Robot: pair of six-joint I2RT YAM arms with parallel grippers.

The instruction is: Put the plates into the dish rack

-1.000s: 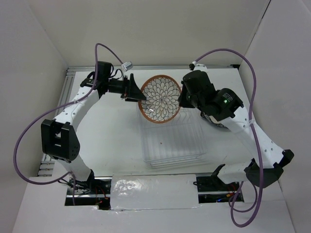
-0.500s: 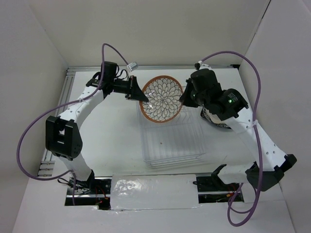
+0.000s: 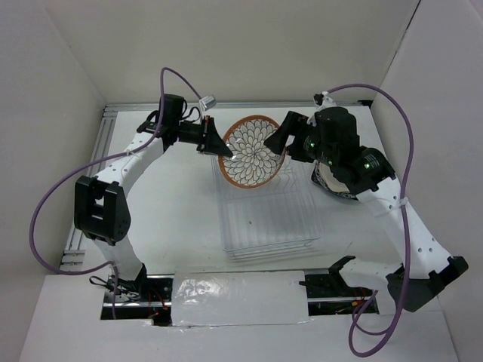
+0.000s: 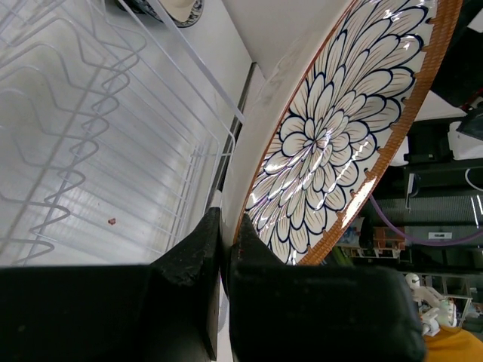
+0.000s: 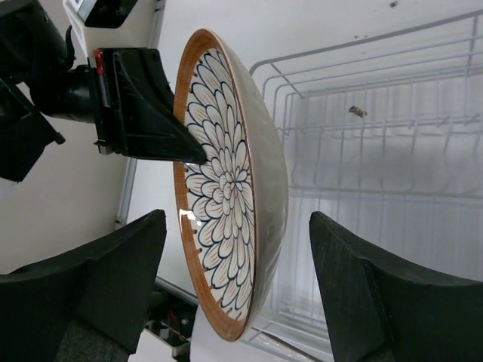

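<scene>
Under both pincers sits the rectangular silver-white wire dish rack [image 3: 266, 226], its rows of upright tines running below the held plate. The round brown-rimmed ceramic plate with the white petal pattern [image 3: 253, 151] is held tilted face up between the two pincers, over the rack's far end. The left pincer [image 3: 217, 147] is clamped narrow on the rim nearest it. The right pincer [image 3: 284, 142] gapes wide, a finger either side of the plate. To my eye, the right should close on the plate's rim, then the left let go.
</scene>
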